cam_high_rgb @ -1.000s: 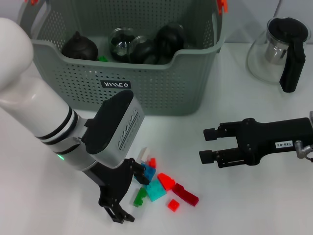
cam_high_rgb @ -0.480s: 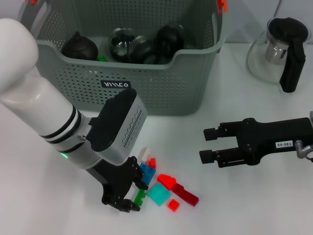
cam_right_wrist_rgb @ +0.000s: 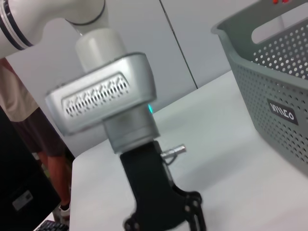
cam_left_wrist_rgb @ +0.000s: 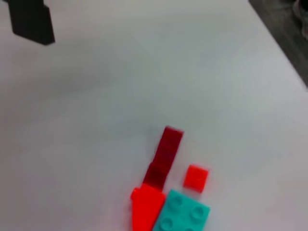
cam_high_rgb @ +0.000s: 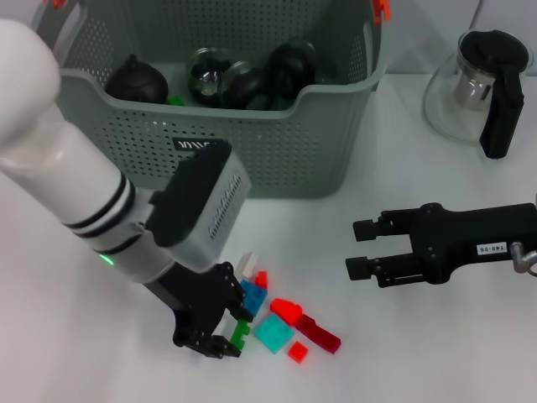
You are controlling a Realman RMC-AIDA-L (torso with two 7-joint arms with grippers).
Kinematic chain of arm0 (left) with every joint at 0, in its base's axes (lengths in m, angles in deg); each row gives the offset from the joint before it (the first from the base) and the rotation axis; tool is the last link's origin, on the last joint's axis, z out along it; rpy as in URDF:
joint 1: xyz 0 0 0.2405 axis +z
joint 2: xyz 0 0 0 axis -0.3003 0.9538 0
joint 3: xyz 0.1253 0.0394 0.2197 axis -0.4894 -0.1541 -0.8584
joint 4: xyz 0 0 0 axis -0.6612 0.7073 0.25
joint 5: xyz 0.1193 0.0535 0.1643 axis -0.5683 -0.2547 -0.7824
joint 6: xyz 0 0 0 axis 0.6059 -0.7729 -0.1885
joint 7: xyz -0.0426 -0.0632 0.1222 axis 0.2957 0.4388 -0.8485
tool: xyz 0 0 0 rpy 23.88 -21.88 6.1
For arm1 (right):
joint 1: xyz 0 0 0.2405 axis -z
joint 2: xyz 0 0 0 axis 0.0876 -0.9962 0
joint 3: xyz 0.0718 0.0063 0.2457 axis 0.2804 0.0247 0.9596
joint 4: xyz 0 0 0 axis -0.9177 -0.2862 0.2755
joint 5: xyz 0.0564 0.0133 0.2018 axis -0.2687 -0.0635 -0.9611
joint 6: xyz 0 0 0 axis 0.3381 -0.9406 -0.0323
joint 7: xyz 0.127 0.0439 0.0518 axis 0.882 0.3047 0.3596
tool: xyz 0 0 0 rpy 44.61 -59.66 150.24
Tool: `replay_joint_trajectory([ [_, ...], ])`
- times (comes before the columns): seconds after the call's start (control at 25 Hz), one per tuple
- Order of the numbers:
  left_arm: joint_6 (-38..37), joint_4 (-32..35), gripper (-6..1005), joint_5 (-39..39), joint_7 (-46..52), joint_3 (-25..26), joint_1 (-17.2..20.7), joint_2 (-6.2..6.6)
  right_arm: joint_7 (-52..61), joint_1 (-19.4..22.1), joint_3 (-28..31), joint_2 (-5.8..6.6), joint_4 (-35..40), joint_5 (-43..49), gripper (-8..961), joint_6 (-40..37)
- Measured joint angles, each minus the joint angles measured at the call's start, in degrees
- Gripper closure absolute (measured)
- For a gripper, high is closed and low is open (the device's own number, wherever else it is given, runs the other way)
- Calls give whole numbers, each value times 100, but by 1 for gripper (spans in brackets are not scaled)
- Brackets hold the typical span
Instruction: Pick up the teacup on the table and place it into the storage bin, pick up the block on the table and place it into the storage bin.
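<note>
Several small blocks lie on the white table: a green block (cam_high_rgb: pixel 241 333), a teal one (cam_high_rgb: pixel 273 333), a blue one (cam_high_rgb: pixel 252 295), a red wedge (cam_high_rgb: pixel 286 311) and a dark red bar (cam_high_rgb: pixel 319 333). My left gripper (cam_high_rgb: pixel 225 336) is low over the pile's left side, right at the green block. The left wrist view shows the dark red bar (cam_left_wrist_rgb: pixel 166 154), a red square (cam_left_wrist_rgb: pixel 196 177) and the teal block (cam_left_wrist_rgb: pixel 182 216). My right gripper (cam_high_rgb: pixel 359 248) is open and empty, to the right of the pile. The storage bin (cam_high_rgb: pixel 277 159) holds dark teaware. No teacup shows on the table.
A glass teapot (cam_high_rgb: pixel 478 84) with a black handle stands at the back right. The bin (cam_right_wrist_rgb: pixel 269 91) and my left arm's gripper (cam_right_wrist_rgb: pixel 166 224) show in the right wrist view. A white block (cam_high_rgb: pixel 246 264) and a small red one (cam_high_rgb: pixel 261 279) lie nearest the bin.
My left gripper has barely moved, but has closed on the green block. The right arm has barely moved.
</note>
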Motion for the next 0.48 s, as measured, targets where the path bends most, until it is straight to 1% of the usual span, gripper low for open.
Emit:
replay_joint_trajectory([
  [0.08, -398, 210, 585, 12, 30, 216, -3, 10, -2, 7, 10, 4, 0, 0, 163, -8],
  [0.12, -641, 361, 583, 23, 47, 419, -7, 20, -2, 10, 11, 6, 0, 0, 162, -10],
  [0.16, -909, 503, 580, 42, 58, 651, -16, 26, -2, 15, 12, 8, 0, 0, 162, -15],
  [0.24, -1576, 841, 575, 143, 73, 1347, -100, 66, -3, 19, 12, 8, 0, 0, 162, -18],
  [0.28, -1981, 972, 572, 283, 89, 1820, -181, 111, -5, 23, 10, 8, 0, 0, 162, -19],
  [0.32, -2296, 1062, 569, 403, 102, 2184, -257, 154, -10, 25, 8, 9, 0, 0, 162, -20],
  [0.36, -2551, 1117, 566, 599, 149, 2626, -350, 221, -19, 28, 5, 8, 0, 0, 162, -20],
  [0.4, -2691, 1146, 563, 742, 188, 2883, -408, 264, -40, 28, 0, 9, 0, 0, 162, -21],
  [0.44, -2788, 1157, 561, 1111, 311, 3334, -502, 368, -62, 28, -2, 11, 1, 0, 162, -21],
  [0.48, -2787, 1146, 558, 1413, 429, 3601, -555, 453, -86, 29, -5, 13, 1, 0, 163, -20],
])
